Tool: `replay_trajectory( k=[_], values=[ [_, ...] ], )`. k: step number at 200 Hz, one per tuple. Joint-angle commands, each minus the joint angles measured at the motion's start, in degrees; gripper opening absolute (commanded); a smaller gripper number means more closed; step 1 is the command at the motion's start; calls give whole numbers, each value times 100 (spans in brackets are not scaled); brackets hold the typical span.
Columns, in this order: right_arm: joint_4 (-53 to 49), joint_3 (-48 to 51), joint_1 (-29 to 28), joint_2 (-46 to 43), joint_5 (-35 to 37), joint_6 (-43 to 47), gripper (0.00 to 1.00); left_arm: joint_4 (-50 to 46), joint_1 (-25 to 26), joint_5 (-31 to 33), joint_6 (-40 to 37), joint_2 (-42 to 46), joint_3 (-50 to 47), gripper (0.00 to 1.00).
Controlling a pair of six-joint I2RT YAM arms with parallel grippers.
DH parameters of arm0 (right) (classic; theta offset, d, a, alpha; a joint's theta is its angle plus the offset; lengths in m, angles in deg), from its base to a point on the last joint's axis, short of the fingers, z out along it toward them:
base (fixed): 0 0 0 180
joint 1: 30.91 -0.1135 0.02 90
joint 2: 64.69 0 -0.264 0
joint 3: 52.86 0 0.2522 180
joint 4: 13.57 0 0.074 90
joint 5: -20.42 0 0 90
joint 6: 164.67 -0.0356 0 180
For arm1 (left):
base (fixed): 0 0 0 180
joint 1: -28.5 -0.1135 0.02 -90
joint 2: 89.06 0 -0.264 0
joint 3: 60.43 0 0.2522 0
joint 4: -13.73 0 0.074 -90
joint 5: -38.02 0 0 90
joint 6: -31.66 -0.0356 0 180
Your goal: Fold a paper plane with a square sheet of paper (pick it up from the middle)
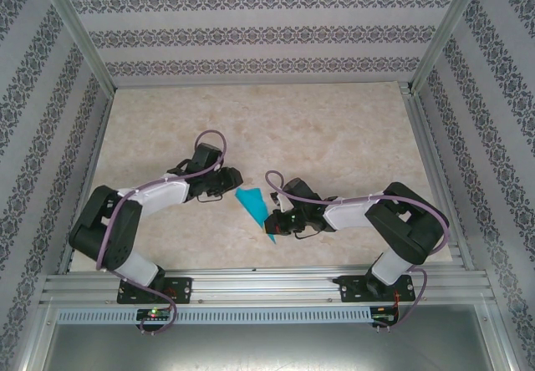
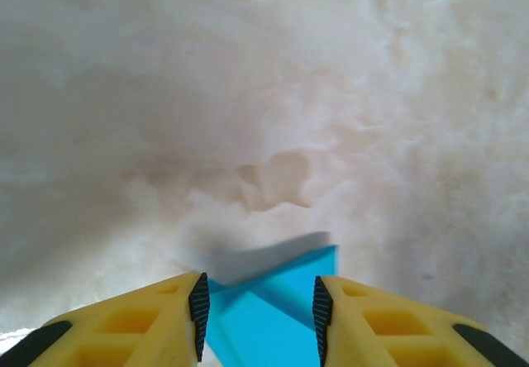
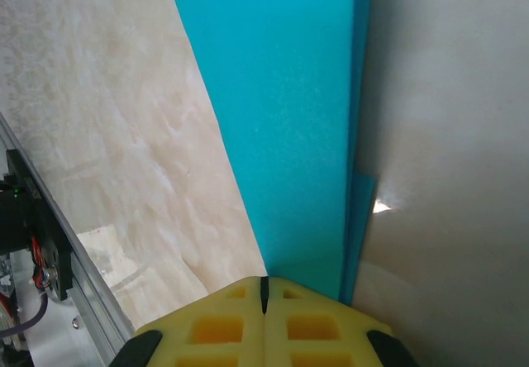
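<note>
Lying on a beige, marble-patterned bench (image 1: 334, 129), a little nearer than its middle, the teal paper plane (image 1: 252, 204) narrows toward the near edge. The right fingers (image 3: 231, 326) are clenched together on its near end. The left fingers (image 2: 178, 317) stand parted and released, straddling its far end. Walls (image 1: 251, 33) papered in grey floral stripes close the bench in on the left, right and far sides. A ribbed metal rail (image 1: 267, 283) runs along the near edge.
</note>
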Motion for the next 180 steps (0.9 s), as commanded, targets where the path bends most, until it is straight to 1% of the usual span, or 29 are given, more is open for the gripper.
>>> replay_trajectory(
  k=[1, 21, 42, 83, 104, 122, 180],
  values=[
    [-654, 115, -121, 316, 327, -106, 4, -78, 27, -289, -152, 430, 67, 43],
    [-571, 59, -166, 369, 372, -210, 4, 307, 254, -643, -58, 601, -109, 43],
    [-473, 47, -204, 420, 440, -324, 4, 386, 606, -644, -45, 488, -120, 43],
    [-197, 110, -231, 545, 486, -592, 4, 1220, 1077, -808, 253, -294, -247, 42],
    [23, 213, -236, 567, 527, -779, 4, 1299, 1148, -638, 448, -485, -315, 41],
    [93, 279, -264, 563, 598, -880, 3, 1614, 1157, -607, 584, -458, -534, 41],
    [85, 281, -285, 694, 648, -971, 2, 1864, 1156, -543, 483, -258, -859, 43]
  ],
)
